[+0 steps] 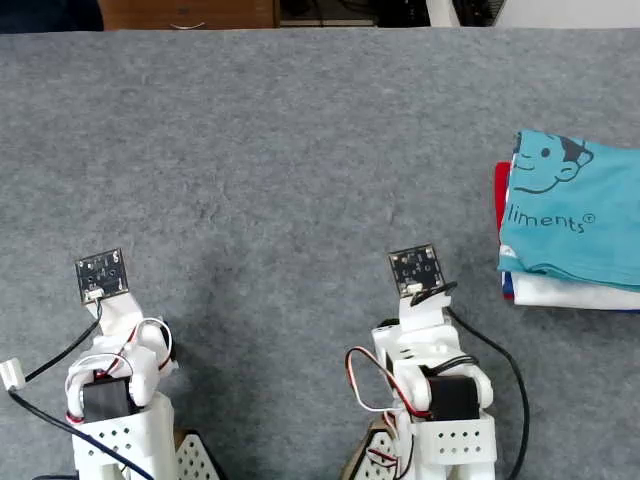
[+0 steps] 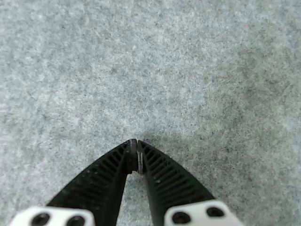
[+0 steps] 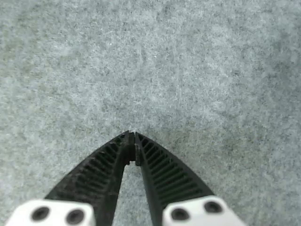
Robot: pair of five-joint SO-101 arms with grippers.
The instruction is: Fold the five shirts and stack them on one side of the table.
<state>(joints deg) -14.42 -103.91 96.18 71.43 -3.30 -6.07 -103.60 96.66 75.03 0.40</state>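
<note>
Stack: folded shirts (image 1: 565, 225) lie in one pile at the tabletop's (image 1: 300, 150) edge
Top of stack: a teal shirt (image 1: 585, 200) lies uppermost, folded flat
Under the teal shirt: a red edge (image 1: 502, 195) and a white layer (image 1: 570, 292) peek out; the exact count of layers cannot be told
Away from the stack: the grey felt carries no loose or unfolded shirt
Left gripper (image 2: 135, 150): tips pressed together, nothing between them, over bare felt
Right gripper (image 3: 131, 141): tips likewise together and empty, over bare felt
Arms: one (image 1: 430, 390) sits near the stack, the other (image 1: 115, 390) well apart from it, both folded back at their bases
Done: folding and stacking look finished, as far as can be seen
Left: likely nothing, unless the pile holds fewer than five
</note>
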